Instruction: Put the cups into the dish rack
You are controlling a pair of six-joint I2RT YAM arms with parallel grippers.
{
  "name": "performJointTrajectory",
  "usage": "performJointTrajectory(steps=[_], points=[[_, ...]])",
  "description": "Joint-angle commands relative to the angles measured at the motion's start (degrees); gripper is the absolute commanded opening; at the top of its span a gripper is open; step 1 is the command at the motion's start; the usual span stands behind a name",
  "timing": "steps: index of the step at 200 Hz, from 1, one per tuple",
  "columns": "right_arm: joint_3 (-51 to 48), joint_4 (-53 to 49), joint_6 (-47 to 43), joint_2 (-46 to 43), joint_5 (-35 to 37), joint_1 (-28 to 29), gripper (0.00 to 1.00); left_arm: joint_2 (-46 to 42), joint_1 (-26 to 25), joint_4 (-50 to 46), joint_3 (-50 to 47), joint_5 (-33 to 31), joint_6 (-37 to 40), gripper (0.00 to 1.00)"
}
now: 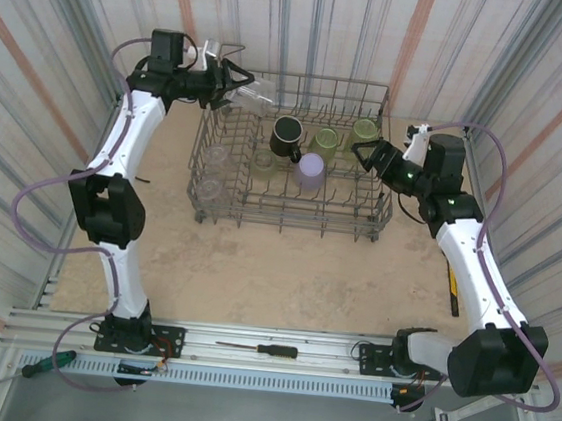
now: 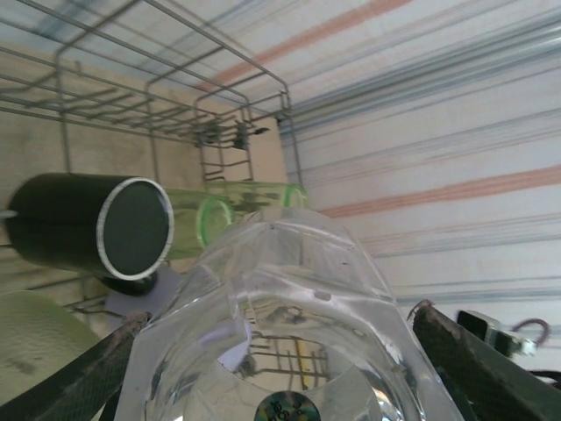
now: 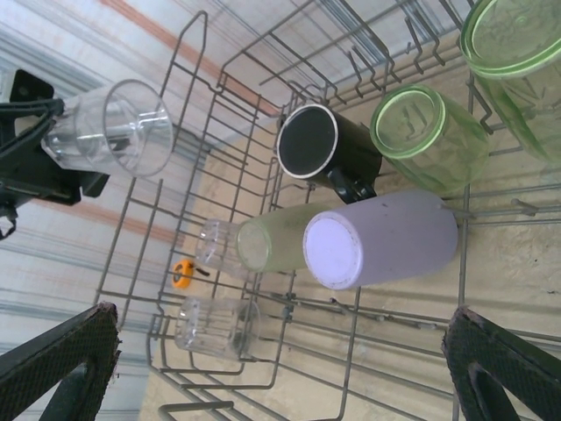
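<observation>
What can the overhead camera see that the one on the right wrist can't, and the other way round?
Overhead: both whole arms, and screwdrivers by the near rail. Right wrist: its own dark fingertips at the bottom corners, and a small orange object seen through the wires of the dish rack. Both: the black mug, lavender cup and green tumblers in the rack, and the clear cup held by the left gripper near the rack's far left corner.

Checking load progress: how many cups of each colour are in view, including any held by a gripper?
Black mug with handle: 1
Lavender plastic cup: 1
Translucent green tumblers: 3
Clear plastic cups: 3, one in the left gripper
Total: 8
</observation>
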Motion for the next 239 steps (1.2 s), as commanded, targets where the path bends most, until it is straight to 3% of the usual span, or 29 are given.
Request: performJointTrajectory(steps=[1,93,239], points=[[-0.6,-0.5,-1.5,-1.3,-0.6,-0.4,0.99,0.6,-0.4,-7.8,4.7,-6.9,8.6,0.0],[-1.0,0.7,-0.3,-0.1,-0.6,-0.3,0.99,2.4,-1.4,-17.5,9.3,-18.8,18.7,0.0],[-1.7,1.2,-0.2,0.3,-0.6,-0.2,0.99,4.8,-4.9,-22.8,13.4,-32.1,27.4,0.0]])
